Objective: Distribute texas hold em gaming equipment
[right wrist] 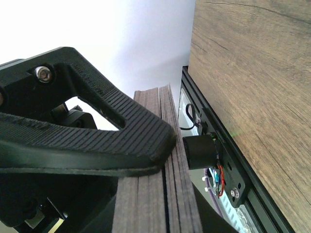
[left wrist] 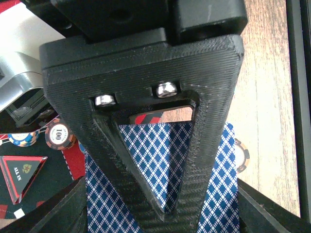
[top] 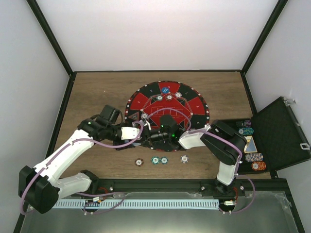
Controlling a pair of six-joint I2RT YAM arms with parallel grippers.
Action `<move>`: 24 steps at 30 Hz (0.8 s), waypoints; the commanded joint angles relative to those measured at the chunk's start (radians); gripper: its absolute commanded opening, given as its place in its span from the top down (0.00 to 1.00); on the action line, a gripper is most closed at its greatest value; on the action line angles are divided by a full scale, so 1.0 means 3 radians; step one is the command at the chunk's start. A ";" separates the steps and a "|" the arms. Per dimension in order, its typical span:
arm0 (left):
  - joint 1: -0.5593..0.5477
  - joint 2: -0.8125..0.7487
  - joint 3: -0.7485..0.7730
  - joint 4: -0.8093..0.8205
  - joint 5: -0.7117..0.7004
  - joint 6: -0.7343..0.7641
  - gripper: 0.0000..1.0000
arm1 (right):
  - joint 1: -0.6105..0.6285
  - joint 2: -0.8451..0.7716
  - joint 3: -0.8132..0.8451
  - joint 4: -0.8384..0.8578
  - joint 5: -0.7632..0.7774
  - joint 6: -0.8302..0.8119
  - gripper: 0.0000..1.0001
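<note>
Right pincer (right wrist: 163,160) clenched on the card deck (right wrist: 155,204), edge-on, long axis running up the frame. We note the left pincer (left wrist: 165,194) holding a blue-backed card (left wrist: 218,184). Both meet mid-frame at the mat's (top: 194,104) lower rim.

Chip row (top: 155,159) just before mat (top: 194,104)

Chips (top: 155,160) on table (top: 97,92), before mat (top: 197,104)

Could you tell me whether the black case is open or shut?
Open. The black case has its lid swung out to the right, with chips showing inside.
</note>
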 commanded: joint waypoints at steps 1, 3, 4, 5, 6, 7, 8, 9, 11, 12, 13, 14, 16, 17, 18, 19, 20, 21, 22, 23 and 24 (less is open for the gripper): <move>0.0026 -0.0043 -0.0084 -0.0102 -0.0202 0.0090 0.89 | 0.0022 -0.0140 0.0066 0.0190 -0.0121 -0.0071 0.92; 0.0026 -0.0053 -0.0071 -0.0114 -0.0214 0.0079 0.92 | 0.0021 -0.0141 0.0086 0.0152 -0.0126 -0.0095 0.91; 0.0026 -0.0057 -0.0060 -0.0127 -0.0216 0.0078 0.93 | 0.0021 -0.0142 0.0095 0.0131 -0.0127 -0.0104 0.89; 0.0027 -0.0067 -0.0054 -0.0143 -0.0212 0.0074 0.95 | 0.0017 -0.0142 0.0106 0.0102 -0.0129 -0.0119 0.86; 0.0026 -0.0079 -0.0050 -0.0155 -0.0212 0.0071 0.96 | 0.0016 -0.0139 0.0117 0.0067 -0.0132 -0.0141 0.84; 0.0026 -0.0085 -0.0037 -0.0172 -0.0206 0.0069 0.96 | 0.0012 -0.0139 0.0128 0.0036 -0.0135 -0.0162 0.84; 0.0028 -0.0096 -0.0030 -0.0186 -0.0206 0.0068 0.96 | 0.0009 -0.0143 0.0131 0.0009 -0.0133 -0.0173 0.82; 0.0027 -0.0104 -0.0017 -0.0204 -0.0206 0.0065 0.96 | 0.0006 -0.0145 0.0132 -0.0016 -0.0133 -0.0180 0.80; 0.0026 -0.0110 0.0010 -0.0224 -0.0206 0.0059 0.96 | 0.0001 -0.0140 0.0137 -0.0047 -0.0130 -0.0198 0.73; 0.0026 -0.0118 0.0015 -0.0233 -0.0213 0.0065 0.96 | -0.0006 -0.0143 0.0136 -0.0050 -0.0137 -0.0199 0.71; 0.0028 -0.0116 0.0019 -0.0235 -0.0223 0.0069 0.96 | -0.0009 -0.0135 0.0134 -0.0054 -0.0137 -0.0204 0.68; 0.0026 -0.0123 0.0019 -0.0235 -0.0229 0.0071 0.96 | -0.0009 -0.0134 0.0135 -0.0055 -0.0138 -0.0205 0.66; 0.0026 -0.0119 0.0019 -0.0235 -0.0245 0.0076 0.96 | -0.0014 -0.0137 0.0137 -0.0056 -0.0140 -0.0204 0.62; 0.0026 -0.0120 0.0021 -0.0235 -0.0247 0.0072 0.96 | -0.0015 -0.0139 0.0130 -0.0058 -0.0138 -0.0204 0.61; 0.0026 -0.0121 0.0021 -0.0230 -0.0247 0.0068 0.96 | -0.0015 -0.0147 0.0135 -0.0071 -0.0133 -0.0205 0.61; 0.0026 -0.0128 0.0017 -0.0226 -0.0247 0.0067 0.96 | -0.0018 -0.0148 0.0142 -0.0091 -0.0130 -0.0215 0.59; 0.0026 -0.0127 0.0018 -0.0220 -0.0247 0.0064 0.96 | -0.0020 -0.0148 0.0169 -0.0129 -0.0135 -0.0233 0.57; 0.0026 -0.0127 0.0024 -0.0217 -0.0247 0.0059 0.96 | -0.0020 -0.0144 0.0184 -0.0156 -0.0134 -0.0246 0.57; 0.0026 -0.0127 0.0027 -0.0206 -0.0251 0.0044 0.96 | -0.0020 -0.0148 0.0194 -0.0167 -0.0137 -0.0250 0.56; 0.0026 -0.0131 0.0026 -0.0196 -0.0252 0.0038 0.96 | -0.0020 -0.0143 0.0197 -0.0166 -0.0135 -0.0251 0.56; 0.0026 -0.0135 0.0029 -0.0190 -0.0252 0.0036 0.96 | -0.0020 -0.0139 0.0199 -0.0165 -0.0137 -0.0244 0.56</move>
